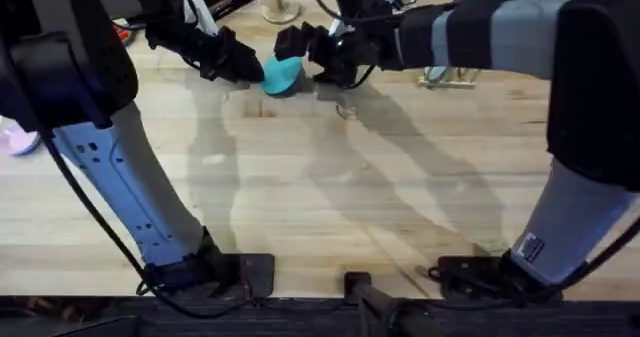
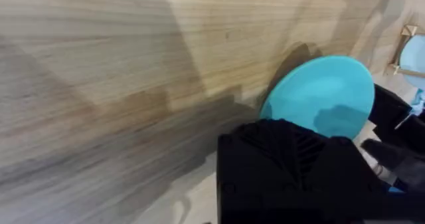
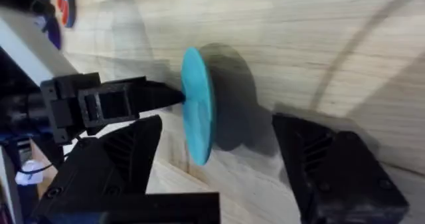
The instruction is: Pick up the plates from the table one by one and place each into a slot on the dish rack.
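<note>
Overhead view: two dark arms reach from the near edge of the pale wooden table to its far side and meet there. Between them sits the blue plate, lifted on edge off the table. The left gripper touches the plate's left edge; the right gripper is just to its right. A wooden dish rack stands near the far edge, to the right, partly hidden by the right arm. No cream plate can be made out here.

Left wrist view: the blue plate is tilted up above the table, with the left gripper's black fingers against its lower rim, apparently closed on it. A corner of the rack peeks in at the edge.

Right wrist view: the plate stands upright, seen edge-on. The left gripper pinches its rim. The right gripper has its fingers spread wide, one on each side of the plate, not touching it.

Judged from this, the task is at an early stage: the blue plate is held up, perhaps for a handover, and has not reached the rack.
</note>
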